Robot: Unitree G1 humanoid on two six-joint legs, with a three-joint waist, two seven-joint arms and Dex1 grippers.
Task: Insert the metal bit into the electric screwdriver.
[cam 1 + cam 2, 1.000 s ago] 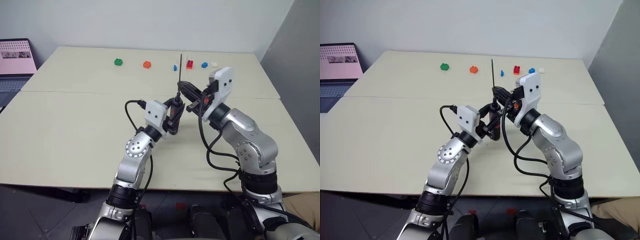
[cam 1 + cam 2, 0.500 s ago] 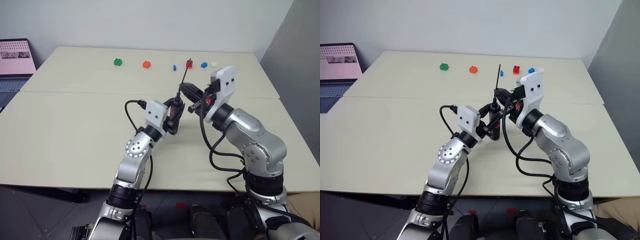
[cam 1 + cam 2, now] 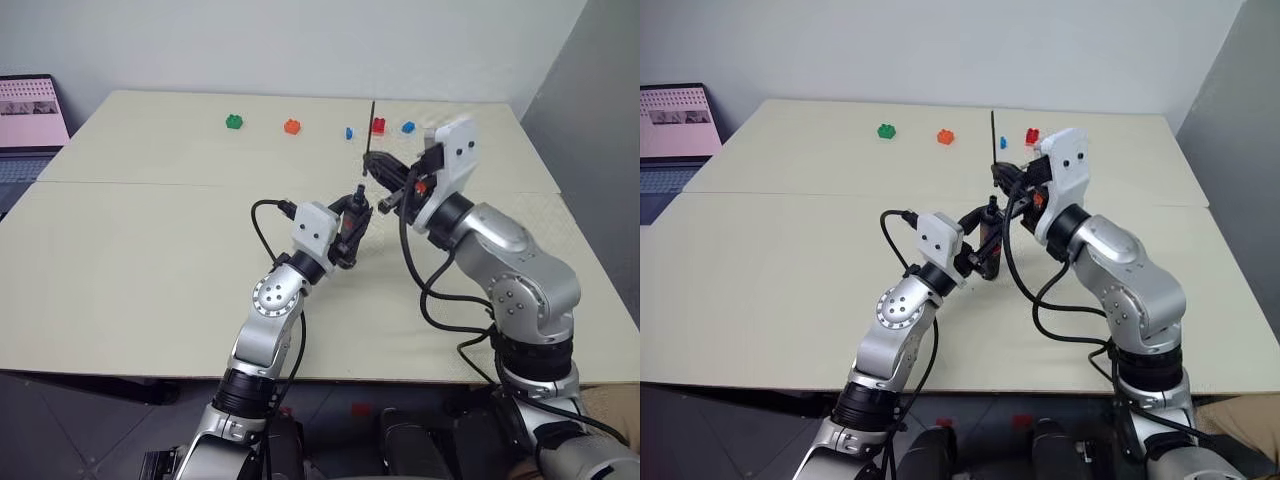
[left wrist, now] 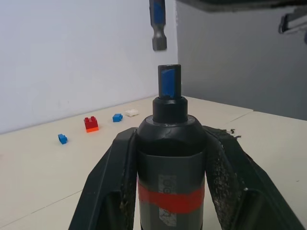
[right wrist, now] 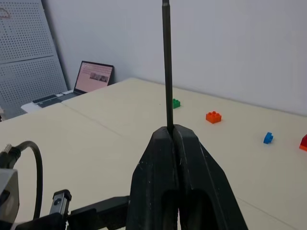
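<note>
My left gripper (image 3: 352,218) is shut on the electric screwdriver (image 4: 170,163), a black body with a red band, held upright above the table's middle. The screwdriver's blue tip (image 4: 169,82) points up. My right gripper (image 3: 374,163) is shut on the metal bit (image 5: 167,62), a thin dark rod standing upright above its fingers (image 5: 192,158). The bit's lower end (image 4: 157,26) hangs just above the blue tip and slightly to one side, with a small gap between them.
Small bricks lie along the table's far side: green (image 3: 234,122), orange (image 3: 292,127), red (image 3: 379,126) and two blue ones (image 3: 407,128). An open laptop (image 3: 30,115) stands at the far left. A seam (image 3: 150,183) crosses the table.
The bit leaned to the right half a second ago and now stands upright again, slightly higher in the picture. The left gripper and the screwdriver have kept still.
</note>
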